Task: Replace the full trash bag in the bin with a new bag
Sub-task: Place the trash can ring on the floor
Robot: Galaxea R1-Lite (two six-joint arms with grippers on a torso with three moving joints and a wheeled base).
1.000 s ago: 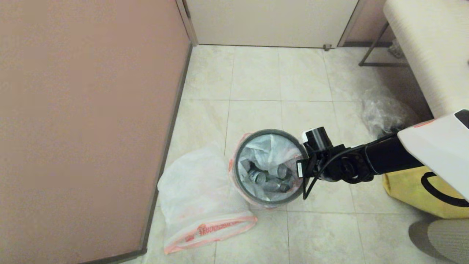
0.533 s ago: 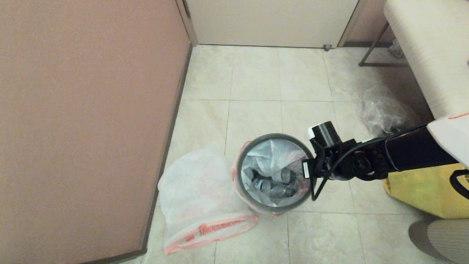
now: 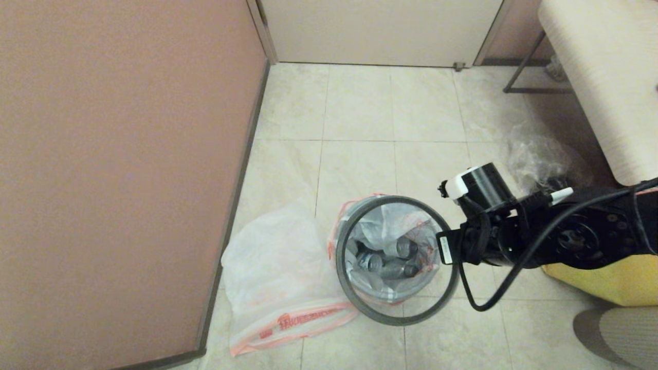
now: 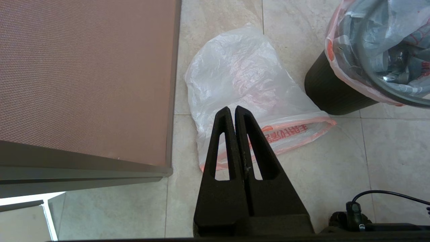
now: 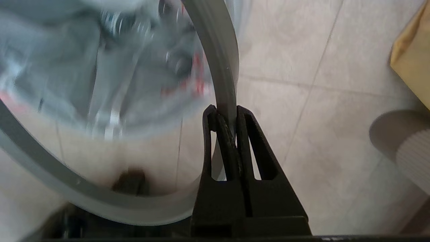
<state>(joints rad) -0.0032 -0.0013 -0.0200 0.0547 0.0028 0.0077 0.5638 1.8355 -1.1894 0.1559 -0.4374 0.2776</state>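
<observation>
1. The right gripper (image 5: 226, 116) is clamped on the grey rim ring (image 3: 360, 303) and holds it raised and tilted over the bin (image 4: 331, 95), so the ring looks larger than the bin mouth below it. This appears to be the step of freeing the liner: with the ring off, nothing pins the bag's edge.

2. The full trash bag (image 3: 383, 241) sits inside the bin, its orange-pink band folded out over the bin's lip, plastic drink bottles (image 3: 393, 257) showing through its open mouth.

3. The new bag (image 3: 277, 277) lies limp and flat on the floor tiles just beside the bin, on the side of the brown partition wall (image 3: 123, 169), its lettered band towards the robot.

4. The left gripper (image 4: 233, 112) hangs idle above the new bag, fingers pressed together on nothing.

5. Next, I judge, the ring needs putting down somewhere clear of both bags, and then the liner's mouth wants gathering and lifting straight up, gently, as the film looks easy to tear.

6. Hard to tell: the right wrist view is smeared, so whether any bag film is pinched along with the ring is unclear. The yellow fabric bag (image 3: 611, 282) is largely hidden behind the right arm, and a clear crinkly bag (image 3: 540, 159) beyond holds dark things I cannot identify.
</observation>
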